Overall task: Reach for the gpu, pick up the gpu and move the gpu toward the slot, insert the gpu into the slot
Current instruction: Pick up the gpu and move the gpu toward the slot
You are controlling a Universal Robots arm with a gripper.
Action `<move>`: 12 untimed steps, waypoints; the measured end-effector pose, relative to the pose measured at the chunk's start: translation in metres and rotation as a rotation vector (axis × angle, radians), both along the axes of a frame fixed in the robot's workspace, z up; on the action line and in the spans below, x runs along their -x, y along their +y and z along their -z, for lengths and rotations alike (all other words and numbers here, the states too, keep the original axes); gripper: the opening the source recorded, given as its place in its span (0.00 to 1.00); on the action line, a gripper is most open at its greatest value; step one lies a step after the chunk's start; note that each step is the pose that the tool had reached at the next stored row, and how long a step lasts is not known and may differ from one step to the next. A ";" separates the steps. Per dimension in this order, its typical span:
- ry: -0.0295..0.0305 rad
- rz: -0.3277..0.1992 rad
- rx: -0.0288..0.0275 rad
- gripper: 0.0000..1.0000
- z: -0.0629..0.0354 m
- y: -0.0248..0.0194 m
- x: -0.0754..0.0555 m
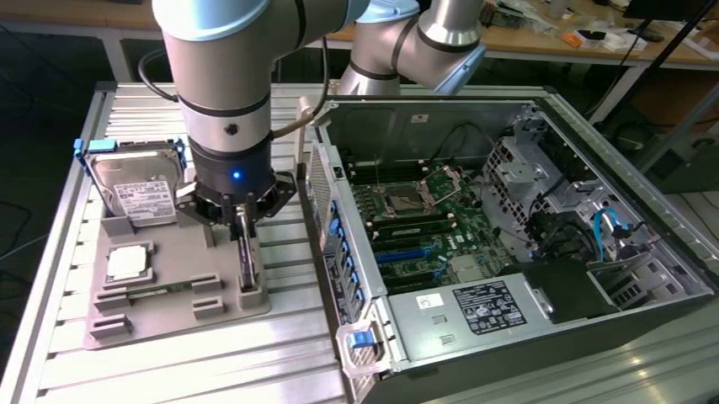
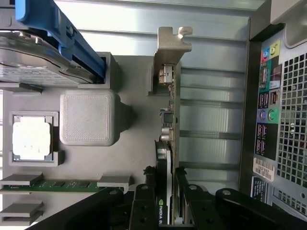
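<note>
The gpu stands on edge in the grey holder tray, a thin dark card with a silver end bracket. My gripper comes straight down over its near end. In the wrist view my gripper straddles the gpu, with a black finger pressed against each face of the card, so it is shut on it. The card still sits in its holder groove. The slot is a blue connector on the green motherboard inside the open computer case.
On the same tray are a silver hard drive with blue clips, a square CPU chip and a memory stick. The case's perforated rear wall rises close beside the card. Black memory slots and the CPU socket lie beyond the slot.
</note>
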State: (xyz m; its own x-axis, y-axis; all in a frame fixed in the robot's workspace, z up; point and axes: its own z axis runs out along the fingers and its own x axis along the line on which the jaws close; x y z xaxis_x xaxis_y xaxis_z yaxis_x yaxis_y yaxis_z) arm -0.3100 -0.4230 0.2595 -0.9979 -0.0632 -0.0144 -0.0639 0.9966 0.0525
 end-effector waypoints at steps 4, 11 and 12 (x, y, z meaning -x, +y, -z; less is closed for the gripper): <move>-0.0001 0.000 -0.0043 0.27 -0.0005 0.0001 0.000; 0.0000 0.000 -0.0045 0.27 -0.0106 0.0001 0.000; 0.0000 0.000 -0.0043 0.27 -0.0126 0.0000 0.000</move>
State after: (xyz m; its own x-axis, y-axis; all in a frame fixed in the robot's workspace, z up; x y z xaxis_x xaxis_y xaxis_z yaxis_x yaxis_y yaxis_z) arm -0.3101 -0.4229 0.2720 -0.9979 -0.0630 -0.0147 -0.0637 0.9963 0.0569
